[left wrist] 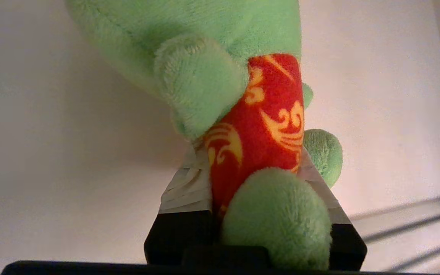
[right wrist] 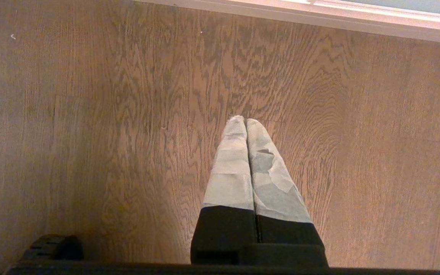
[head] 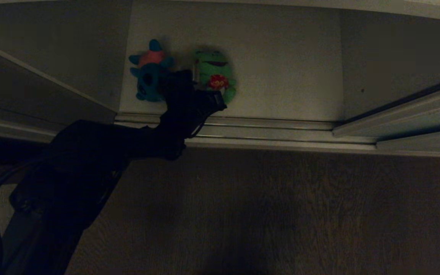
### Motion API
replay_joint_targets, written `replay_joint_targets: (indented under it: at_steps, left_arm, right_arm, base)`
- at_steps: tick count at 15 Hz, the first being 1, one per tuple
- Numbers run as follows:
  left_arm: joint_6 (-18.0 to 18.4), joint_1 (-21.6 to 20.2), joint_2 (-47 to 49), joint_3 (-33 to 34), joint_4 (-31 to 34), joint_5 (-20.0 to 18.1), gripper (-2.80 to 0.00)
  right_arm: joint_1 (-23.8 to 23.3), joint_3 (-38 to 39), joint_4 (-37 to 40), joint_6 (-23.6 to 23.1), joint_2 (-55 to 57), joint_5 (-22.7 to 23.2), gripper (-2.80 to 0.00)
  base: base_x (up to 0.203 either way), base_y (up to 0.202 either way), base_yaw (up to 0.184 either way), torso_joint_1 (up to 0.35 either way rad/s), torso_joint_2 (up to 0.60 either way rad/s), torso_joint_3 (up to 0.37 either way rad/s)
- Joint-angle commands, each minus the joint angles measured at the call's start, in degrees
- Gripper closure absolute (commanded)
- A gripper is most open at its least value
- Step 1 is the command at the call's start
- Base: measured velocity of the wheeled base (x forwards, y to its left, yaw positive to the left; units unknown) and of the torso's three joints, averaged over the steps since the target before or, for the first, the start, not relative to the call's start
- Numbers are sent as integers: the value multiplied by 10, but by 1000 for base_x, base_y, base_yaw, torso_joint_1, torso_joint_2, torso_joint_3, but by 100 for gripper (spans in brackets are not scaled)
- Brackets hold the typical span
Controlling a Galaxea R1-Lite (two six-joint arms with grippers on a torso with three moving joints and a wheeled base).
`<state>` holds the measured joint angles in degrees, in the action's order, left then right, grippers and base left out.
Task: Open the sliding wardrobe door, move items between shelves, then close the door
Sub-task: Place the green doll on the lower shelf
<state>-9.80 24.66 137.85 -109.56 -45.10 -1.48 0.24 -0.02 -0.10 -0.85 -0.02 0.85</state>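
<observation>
Leftmost on the white shelf (head: 281,68) lies the teal-blue plush (head: 149,74); just beside it, the left gripper (left wrist: 256,179) pinches the green frog (head: 214,72) by its red-patched body. Farther right, the right gripper (right wrist: 246,122) hangs over the wood floor (right wrist: 90,133), fingers pressed together, empty.

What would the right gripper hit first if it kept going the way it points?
The wooden floor. The right gripper, fingers shut and empty, points down at bare boards with nothing between; how far off it is, I can't tell.
</observation>
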Motion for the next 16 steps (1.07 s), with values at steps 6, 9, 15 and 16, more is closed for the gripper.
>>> replay_joint_targets:
  at_steps: [6, 9, 15, 16]
  left_arm:
    - [7, 8, 32, -14, -7, 3, 0]
    - [6, 6, 21, -14, -9, 1, -280]
    - [7, 5, 0, -14, -40, 4, -280]
    - [6, 4, 0, -14, -42, 0, -280]
  right_arm:
    - [0, 0, 0, 0, -2, 0, 0]
    - [0, 0, 0, 0, -2, 0, 0]
    - [1, -1, 0, 0, -2, 0, 0]
    - [0, 0, 0, 0, -2, 0, 0]
  base:
    - [0, 0, 0, 0, 0, 0]
    - [0, 0, 0, 0, 0, 0]
    - [0, 0, 0, 0, 0, 0]
    - [0, 0, 0, 0, 0, 0]
